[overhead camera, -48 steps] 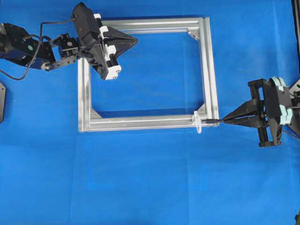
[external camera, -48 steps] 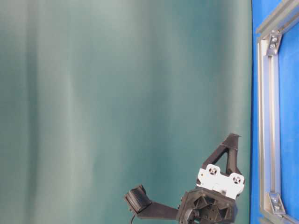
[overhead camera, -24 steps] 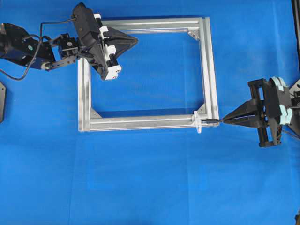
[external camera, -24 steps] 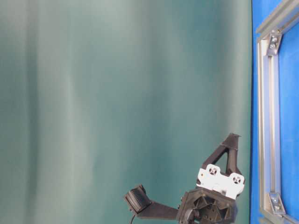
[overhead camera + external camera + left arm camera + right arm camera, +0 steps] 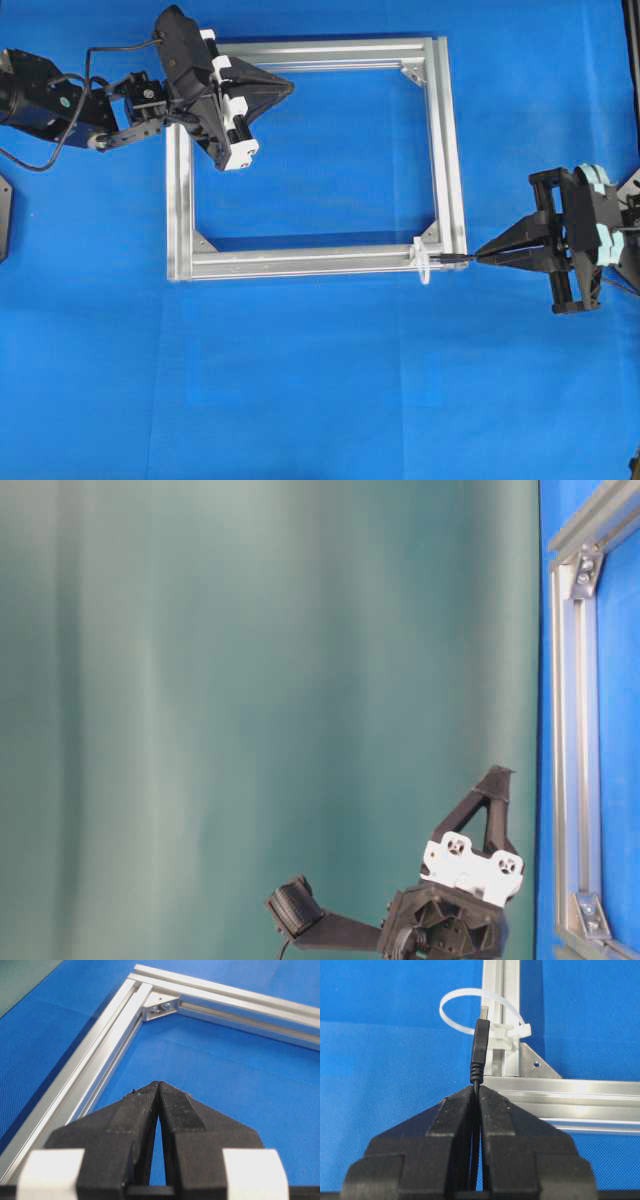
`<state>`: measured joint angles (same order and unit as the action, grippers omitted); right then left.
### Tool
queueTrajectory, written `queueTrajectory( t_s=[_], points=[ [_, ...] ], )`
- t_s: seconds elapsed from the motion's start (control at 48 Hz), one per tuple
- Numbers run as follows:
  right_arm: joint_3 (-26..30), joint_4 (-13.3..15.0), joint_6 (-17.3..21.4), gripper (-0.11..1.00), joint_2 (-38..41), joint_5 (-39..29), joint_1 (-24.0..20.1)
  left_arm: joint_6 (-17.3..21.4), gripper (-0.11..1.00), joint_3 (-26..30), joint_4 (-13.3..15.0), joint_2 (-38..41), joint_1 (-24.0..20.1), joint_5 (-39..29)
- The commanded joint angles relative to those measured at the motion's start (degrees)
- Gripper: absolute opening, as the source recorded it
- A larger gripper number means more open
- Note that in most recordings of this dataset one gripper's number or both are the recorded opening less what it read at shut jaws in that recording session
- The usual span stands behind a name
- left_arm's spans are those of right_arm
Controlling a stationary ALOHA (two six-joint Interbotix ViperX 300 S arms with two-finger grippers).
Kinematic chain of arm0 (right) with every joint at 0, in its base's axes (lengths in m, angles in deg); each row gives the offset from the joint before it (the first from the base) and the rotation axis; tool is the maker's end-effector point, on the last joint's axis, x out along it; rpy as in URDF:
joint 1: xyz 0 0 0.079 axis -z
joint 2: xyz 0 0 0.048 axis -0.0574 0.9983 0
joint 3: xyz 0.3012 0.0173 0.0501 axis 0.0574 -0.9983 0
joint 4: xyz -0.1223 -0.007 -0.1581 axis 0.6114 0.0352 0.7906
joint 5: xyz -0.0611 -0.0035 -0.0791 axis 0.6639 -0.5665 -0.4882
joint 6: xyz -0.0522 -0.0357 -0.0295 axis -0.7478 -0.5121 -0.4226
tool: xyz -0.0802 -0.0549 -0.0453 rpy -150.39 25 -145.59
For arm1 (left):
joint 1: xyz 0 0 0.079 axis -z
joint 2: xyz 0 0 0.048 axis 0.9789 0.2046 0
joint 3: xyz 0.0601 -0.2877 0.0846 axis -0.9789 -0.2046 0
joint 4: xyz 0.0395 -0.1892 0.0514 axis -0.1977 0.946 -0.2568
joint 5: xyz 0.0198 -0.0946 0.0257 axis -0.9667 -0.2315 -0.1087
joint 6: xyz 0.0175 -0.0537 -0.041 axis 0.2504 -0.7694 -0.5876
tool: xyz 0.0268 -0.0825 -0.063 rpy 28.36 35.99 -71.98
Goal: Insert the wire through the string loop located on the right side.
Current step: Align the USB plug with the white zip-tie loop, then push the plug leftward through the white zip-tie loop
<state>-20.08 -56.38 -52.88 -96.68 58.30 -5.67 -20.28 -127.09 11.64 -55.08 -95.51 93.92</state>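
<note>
My right gripper [image 5: 478, 1087] [image 5: 481, 256] is shut on the wire [image 5: 479, 1050], whose black plug sticks out past the fingertips. The plug tip [image 5: 455, 259] reaches the near edge of the white string loop [image 5: 470, 1005] [image 5: 424, 264], which is tied on the silver frame [image 5: 445, 150] near its lower right corner. Whether the tip has entered the ring I cannot tell. My left gripper [image 5: 158, 1083] [image 5: 288, 88] is shut on nothing and hovers inside the frame's upper left corner, far from the loop.
The rectangular aluminium frame lies flat on the blue cloth [image 5: 320, 380], with silver corner brackets [image 5: 160, 1006] [image 5: 535, 1065] inside its corners. The left arm [image 5: 60, 100] stretches in from the left edge. In the table-level view the left gripper [image 5: 470, 860] stands before a green backdrop.
</note>
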Motion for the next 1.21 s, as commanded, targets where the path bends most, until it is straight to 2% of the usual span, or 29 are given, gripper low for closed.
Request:
queueTrajectory(
  t_s=[0.0, 1.187],
  points=[
    [0.6, 0.2, -0.1, -0.04, -0.1, 0.3, 0.1, 0.1, 0.00, 0.5, -0.2, -1.7, 0.2, 0.3],
    [1.4, 0.2, 0.1, -0.04, 1.1, 0.7, 0.1, 0.1, 0.00, 0.5, -0.1, -1.8, 0.2, 0.3]
  ],
)
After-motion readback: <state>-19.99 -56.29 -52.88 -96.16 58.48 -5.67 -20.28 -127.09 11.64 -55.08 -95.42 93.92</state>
